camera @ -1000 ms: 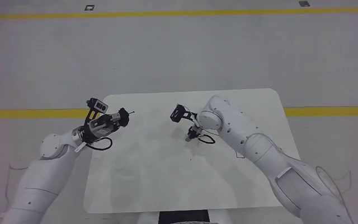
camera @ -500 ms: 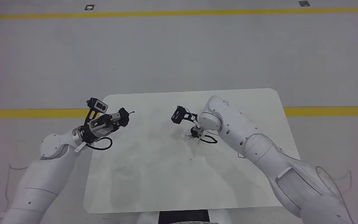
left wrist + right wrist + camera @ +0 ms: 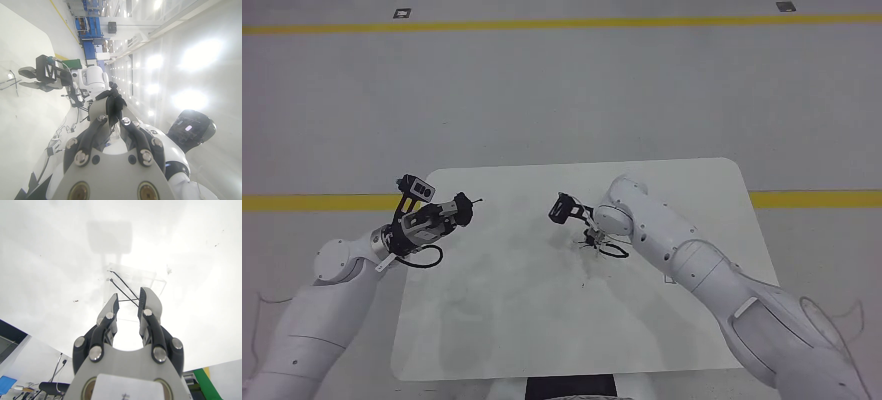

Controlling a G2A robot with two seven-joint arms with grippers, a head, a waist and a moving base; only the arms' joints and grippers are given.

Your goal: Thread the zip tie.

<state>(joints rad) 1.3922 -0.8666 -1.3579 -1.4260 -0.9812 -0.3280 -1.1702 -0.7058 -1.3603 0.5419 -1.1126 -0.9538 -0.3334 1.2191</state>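
Top view puts my left hand above the left edge of the white surface, toward its far side. My right hand is low over the middle of the surface, well apart from the left.

Left wrist view has my left hand clenched on a black piece that sticks out past the fingertips and ends in a small knob. It may be a zip tie bunched up in my grip, but the view is too poor for me to be sure. This hand is held clear of the surface, turned toward my right hand.

Right wrist view has my right hand partly open, with its fingers pointing down at a clear box that sits on the surface. Two thin black zip ties lie at the box, with their small heads on the side away from my hand. Their tails run back toward it. A thin strand crosses the gap between my two fingertips. I cannot tell whether the zip ties rest inside the box or on top of it, nor whether my fingertips touch the strand. A few small specks dot the surface around the box.
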